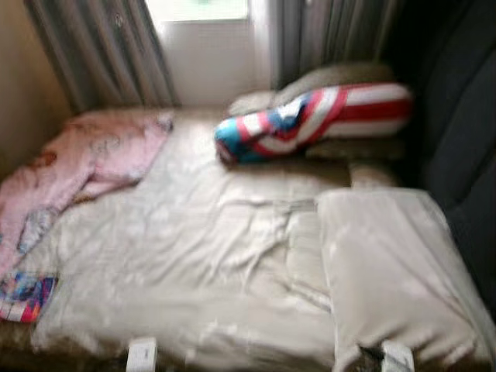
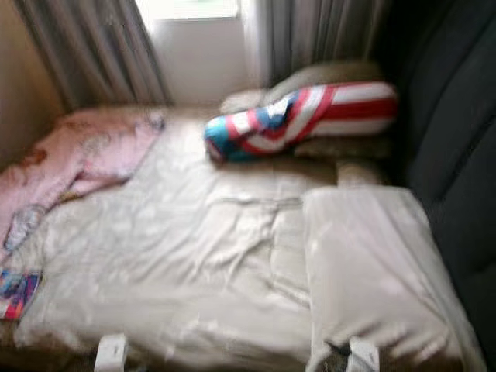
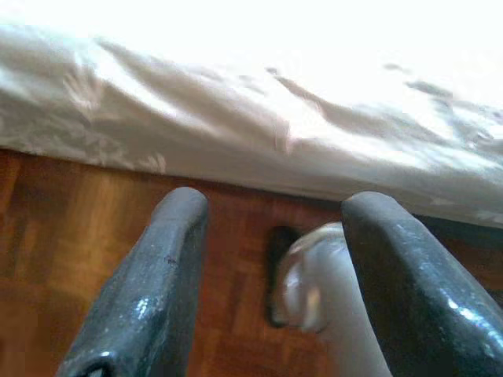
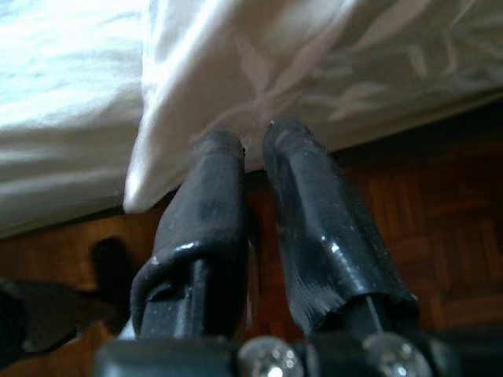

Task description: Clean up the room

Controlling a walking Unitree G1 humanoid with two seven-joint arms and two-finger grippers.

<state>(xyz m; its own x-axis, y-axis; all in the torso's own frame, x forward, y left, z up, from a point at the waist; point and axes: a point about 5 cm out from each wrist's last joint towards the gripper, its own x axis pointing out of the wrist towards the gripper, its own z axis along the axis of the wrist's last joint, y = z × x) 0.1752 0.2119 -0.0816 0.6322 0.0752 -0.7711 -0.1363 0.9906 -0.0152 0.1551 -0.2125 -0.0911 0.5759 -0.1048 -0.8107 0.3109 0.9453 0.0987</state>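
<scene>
Left gripper (image 3: 271, 208) hangs with its jaws spread wide and empty over the wood floor (image 3: 71, 236), the edge of the cream bedsheet (image 3: 236, 118) just beyond the tips, while the right gripper (image 4: 251, 141) has its jaws nearly clenched, tips right at a hanging corner of the cream pillow (image 1: 387, 271), though whether they pinch cloth I cannot tell. Farther across the bed lie a pink blanket (image 1: 93, 155), a red, white and blue striped bolster (image 1: 318, 116) against beige pillows (image 1: 333, 77), and a colourful item (image 1: 27, 298) cut off at the edge. Everything up top is blurred.
</scene>
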